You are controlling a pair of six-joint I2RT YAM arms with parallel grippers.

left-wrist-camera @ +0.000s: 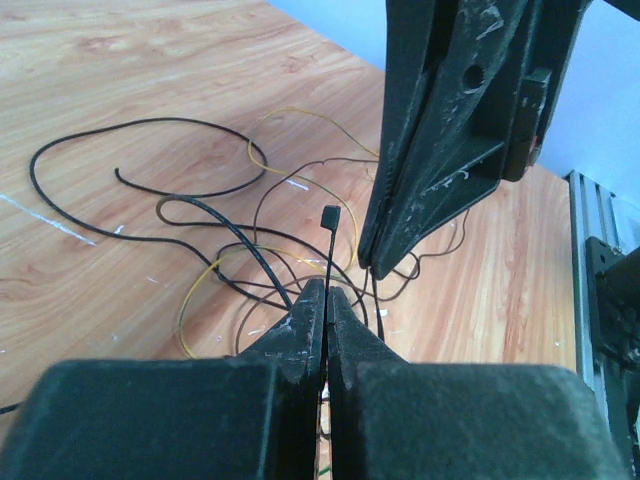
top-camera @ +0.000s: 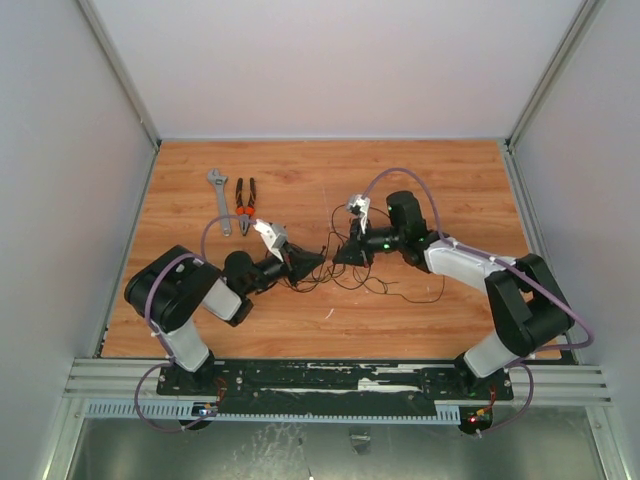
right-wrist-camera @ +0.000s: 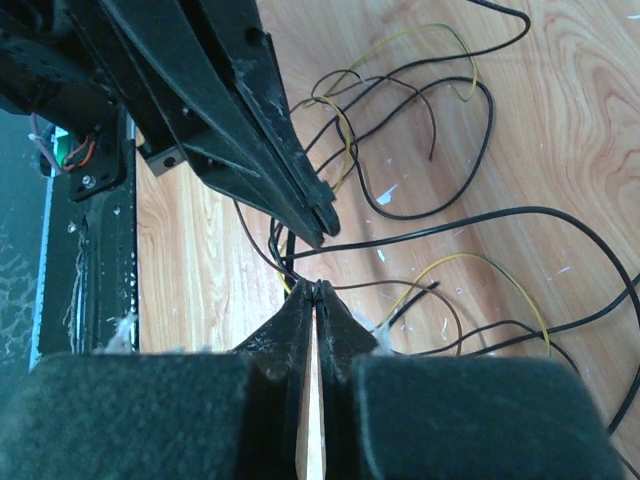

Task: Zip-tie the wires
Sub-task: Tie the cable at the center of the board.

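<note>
Risk: the wires [left-wrist-camera: 248, 248] lie spread in loose loops on the surface [top-camera: 300, 170], not gathered into a bundle. A tie closed now would likely catch only some strands. The zip tie [left-wrist-camera: 329, 235] is gripped near one end only, so contact from the opposing fingers could twist it or pull it free. The two sets of fingertips sit just beside each other, so a small inward move may cause a collision.

Pose: the left arm [top-camera: 185, 290] and right arm [top-camera: 470, 265] both reach inward, meeting over the tangle. The left fingers [left-wrist-camera: 322, 300] are fully closed on the zip tie, which stands upright with its head on top. The right fingers [right-wrist-camera: 312, 300] are pressed together. Whether they pinch a strand cannot be told.
</note>
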